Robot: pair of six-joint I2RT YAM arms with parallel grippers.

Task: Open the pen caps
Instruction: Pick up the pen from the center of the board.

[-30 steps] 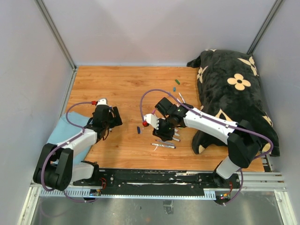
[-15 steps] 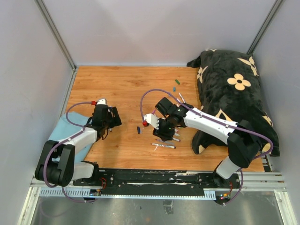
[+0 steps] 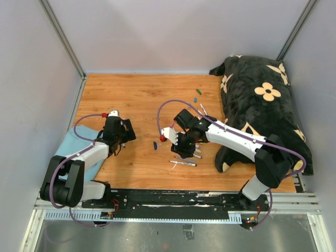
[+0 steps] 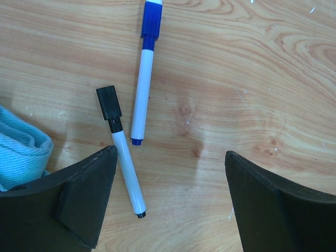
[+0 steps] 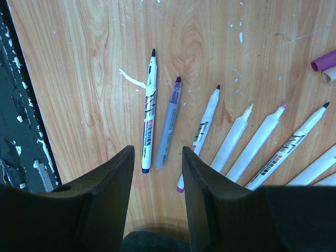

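Two capped pens lie on the wood in the left wrist view: one with a black pen cap, one with a blue pen cap. My left gripper hovers wide open above them, the black-capped pen's barrel just inside its left finger. In the right wrist view, several uncapped pens fan out on the floor, with a loose purple cap at the far right. My right gripper hangs over them, partly open and holding nothing. Seen from above, loose green, blue and dark navy caps lie apart.
A black pillow with cream flowers fills the right side, close to the right arm. A light blue cloth lies at the left edge, its fold beside my left finger. Grey walls close in the wooden floor.
The left arm has edged very slightly leftward. The right arm and the pens have not moved.
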